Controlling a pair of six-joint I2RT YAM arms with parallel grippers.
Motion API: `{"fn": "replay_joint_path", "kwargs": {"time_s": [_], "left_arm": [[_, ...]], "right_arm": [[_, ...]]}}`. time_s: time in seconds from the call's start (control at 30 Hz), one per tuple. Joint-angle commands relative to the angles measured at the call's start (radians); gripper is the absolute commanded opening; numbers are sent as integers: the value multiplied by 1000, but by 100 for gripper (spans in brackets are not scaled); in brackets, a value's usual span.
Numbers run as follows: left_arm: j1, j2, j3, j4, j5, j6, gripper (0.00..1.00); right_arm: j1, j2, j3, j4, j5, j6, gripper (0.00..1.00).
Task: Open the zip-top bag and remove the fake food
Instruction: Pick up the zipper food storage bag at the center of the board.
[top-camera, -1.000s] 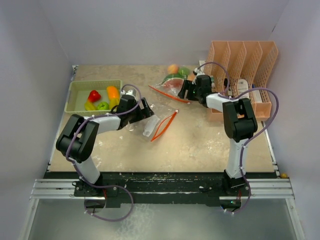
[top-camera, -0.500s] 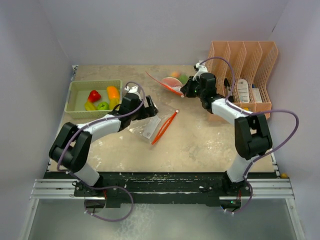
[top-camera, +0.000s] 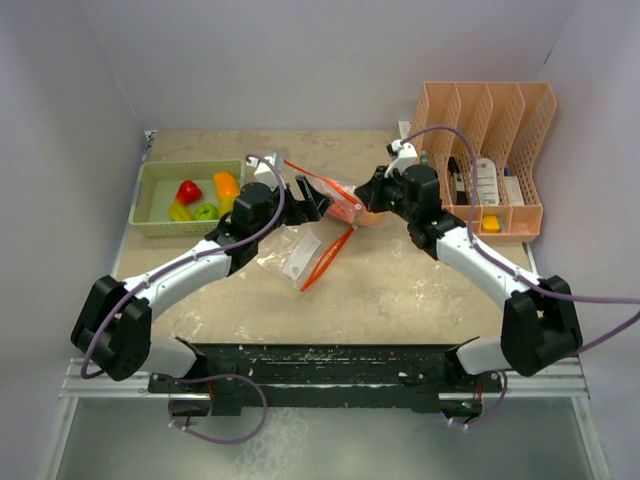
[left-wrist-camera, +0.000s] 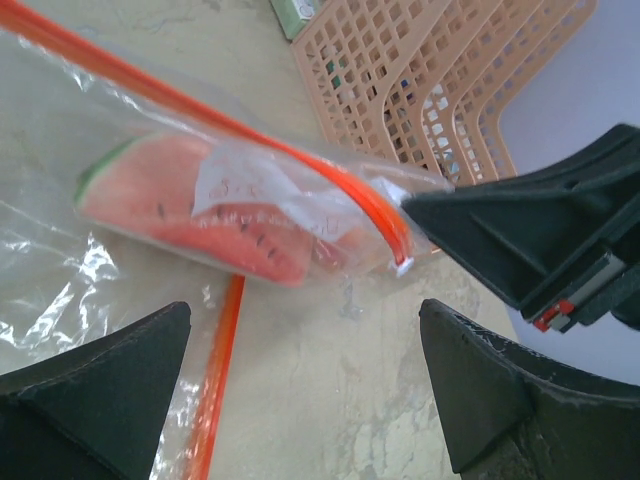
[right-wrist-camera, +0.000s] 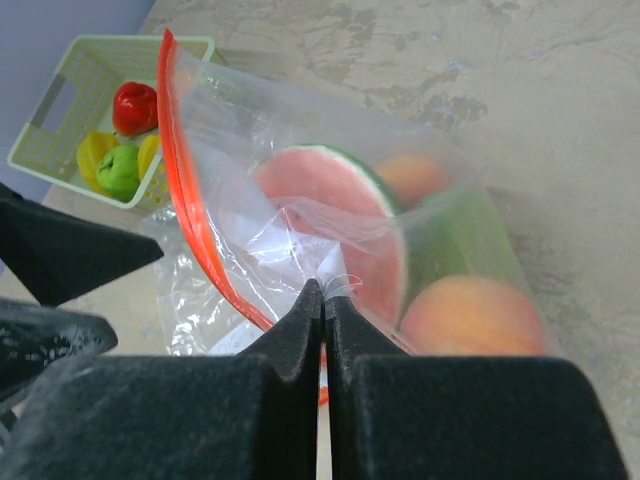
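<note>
Where mottled beige tabletop (top-camera: 420, 290) fills scene, peach slotted rack (top-camera: 500, 115) stands far right, pale green basket (top-camera: 160, 222) far left, holding red, orange, green, yellow toy pieces (top-camera: 226, 186). Zip-top bag (top-camera: 330, 192), orange zip strip, held at centre between arms; second clear bag (top-camera: 285, 255) flat on tabletop near it. Right end effector (right-wrist-camera: 322, 292) pressed together, pinching zip-top bag film. Left end effector (left-wrist-camera: 300, 320) spread, facing bag, not touching. Inside bag: watermelon slice (right-wrist-camera: 335, 205), peach-coloured fruit (right-wrist-camera: 470, 320), green piece (right-wrist-camera: 450, 235) partly hidden.
</note>
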Motion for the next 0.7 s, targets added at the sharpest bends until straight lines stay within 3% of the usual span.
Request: {"fn": "replay_joint_path", "kwargs": {"time_s": [0.0, 0.4, 0.47, 0.67], "left_arm": [[-5, -7, 33, 49, -4, -32, 99], [-37, 68, 58, 102, 10, -130, 98], [-45, 88, 72, 87, -4, -143, 86], [-52, 125, 77, 103, 11, -177, 28]], "right_arm": [[12, -91, -53, 16, 4, 30, 0], [29, -173, -194, 51, -37, 59, 0], [31, -181, -208, 55, -40, 62, 0], [31, -223, -224, 33, -33, 42, 6]]}}
